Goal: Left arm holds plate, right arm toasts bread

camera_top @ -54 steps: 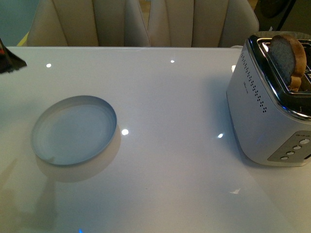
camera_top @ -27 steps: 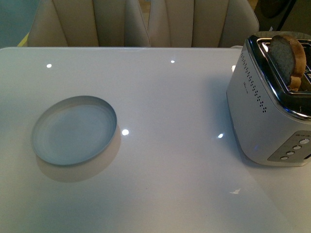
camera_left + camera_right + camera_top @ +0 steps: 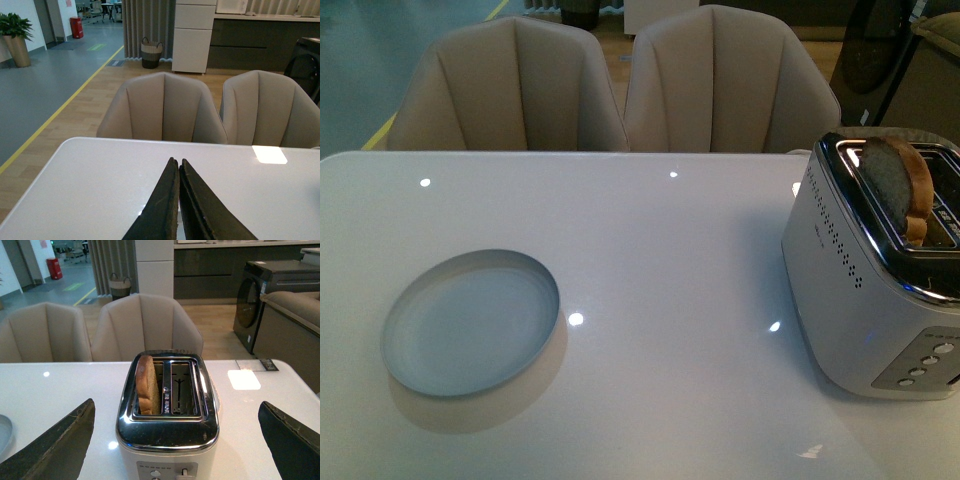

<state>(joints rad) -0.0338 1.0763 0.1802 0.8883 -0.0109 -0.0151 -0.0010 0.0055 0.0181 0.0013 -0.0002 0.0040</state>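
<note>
The pale blue-white plate (image 3: 470,325) lies bare on the white table (image 3: 670,260), left of centre. The bread (image 3: 897,183) stands upright in one slot of the silver toaster (image 3: 860,300) at the right, its top sticking out. Neither arm shows in the front view. My left gripper (image 3: 176,161) is shut with nothing between its fingers, hovering over bare table; the plate is mostly hidden behind the fingers in its view. My right gripper (image 3: 176,404) is open wide, one finger on either side of the toaster (image 3: 167,430), above and apart from it. The bread (image 3: 147,385) fills the slot nearer the plate (image 3: 3,432).
Two beige chairs (image 3: 620,90) stand behind the table's far edge. The toaster's other slot (image 3: 181,387) holds nothing, and its lever and buttons (image 3: 170,472) face my right gripper. A small card (image 3: 255,365) lies on the table beyond the toaster.
The left gripper's tip, at the front view's left edge a second ago, has left that view. The front view has tilted up, showing more of the chairs. Plate and bread stay put.
</note>
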